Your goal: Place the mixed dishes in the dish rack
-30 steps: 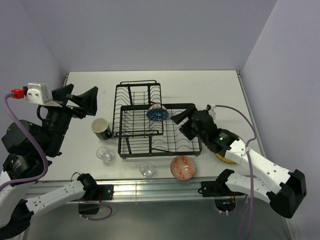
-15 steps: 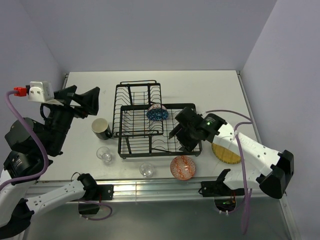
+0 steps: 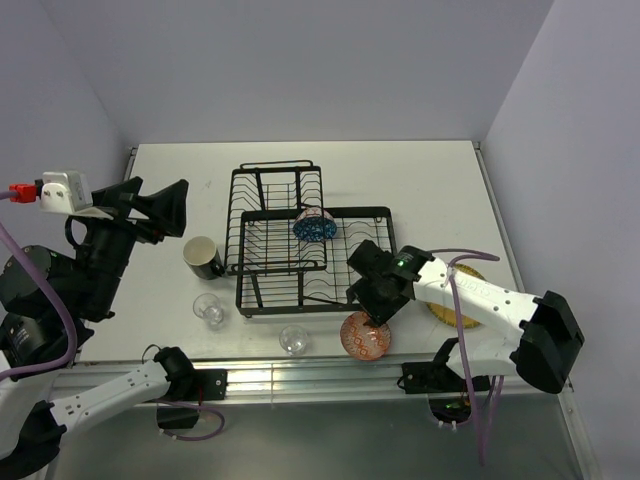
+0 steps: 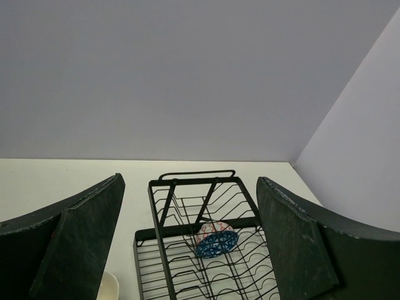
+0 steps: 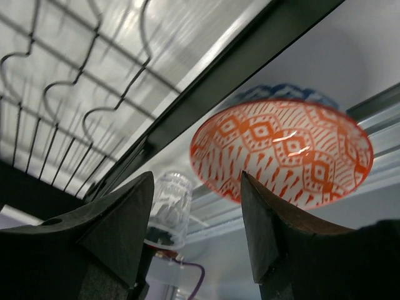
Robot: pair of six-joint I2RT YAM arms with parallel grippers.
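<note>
On your left, the left gripper (image 4: 189,181) hangs high over the left side of the table (image 3: 420,170), jaws spread wide with nothing in them. Below it the black mug (image 3: 203,257) stands just left of the dish rack (image 3: 300,309). A clear glass cup (image 3: 209,309) sits toward the near edge, and a second glass cup (image 3: 294,340) stands in front of the rack. The small blue patterned bowl (image 3: 315,227) is propped inside the rack. At the rack's front right corner your right gripper (image 5: 197,181) is low, fingers apart and gripping nothing. The orange-red patterned bowl (image 5: 281,153) rests on the table just beyond its tips. The yellow plate (image 3: 445,314) lies farther right, partly under the arm.
</note>
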